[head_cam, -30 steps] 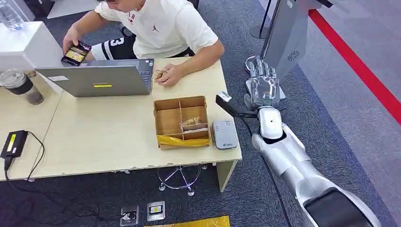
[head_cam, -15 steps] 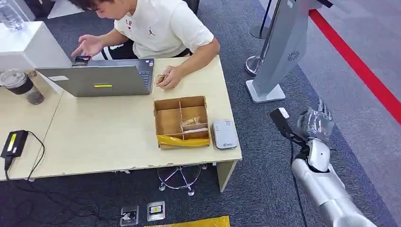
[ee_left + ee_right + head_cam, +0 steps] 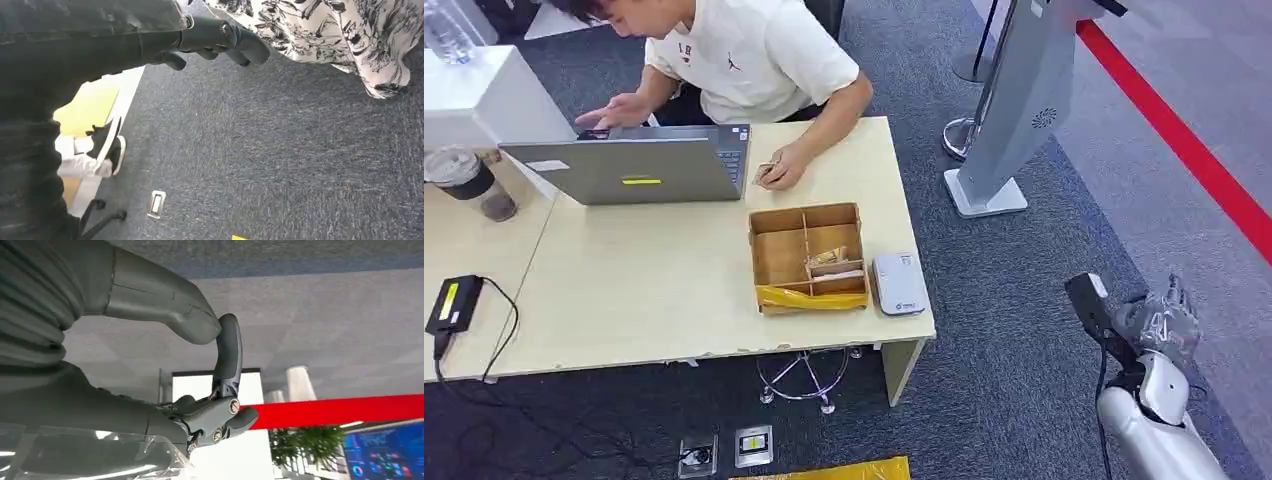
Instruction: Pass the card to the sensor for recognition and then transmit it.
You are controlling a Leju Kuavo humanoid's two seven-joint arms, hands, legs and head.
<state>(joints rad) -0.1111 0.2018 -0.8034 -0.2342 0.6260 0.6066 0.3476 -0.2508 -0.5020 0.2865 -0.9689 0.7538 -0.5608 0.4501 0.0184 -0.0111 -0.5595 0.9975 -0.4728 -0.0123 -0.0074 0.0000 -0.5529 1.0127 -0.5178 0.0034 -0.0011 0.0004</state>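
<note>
Brown cardboard box [image 3: 808,258] with thin dividers sits near the right end of the pale wooden tabletop [image 3: 644,290], close to the front edge. The small pale cards [image 3: 829,261] lie in one of its right-hand compartments. How many there are is too small to tell. The flat light-grey card sensor [image 3: 899,283] lies just beside the box on the side of the right edge, near the front right corner. No card rests on it.

The right hand [image 3: 1162,320] hangs over the grey carpet, well apart from the tabletop's right edge. Its thumb and index finger are closed, tips touching, and nothing shows between them. In the right wrist view a clear plastic sleeve [image 3: 95,455] wraps the hand. The left hand [image 3: 220,42] hangs low over the carpet with its fingers extended. It is open, and nothing is seen in it.

This layout fits either cards waiting to be scanned or a card already scanned and handed off, so the risks below hold for any further reach.

- The sensor lies so near the corner that an arm coming in across the right edge could nudge it off or knock it askew.
- The compartments are narrow and the cards thin and flat, so broad fingers may catch a divider and drag the light box.
- The plastic sleeve probably reduces friction, so a pinched card may slide out.
- The person in the white shirt [image 3: 754,55] rests a hand [image 3: 776,170] on the far edge, just behind the box, so a long reach could meet it.
</note>
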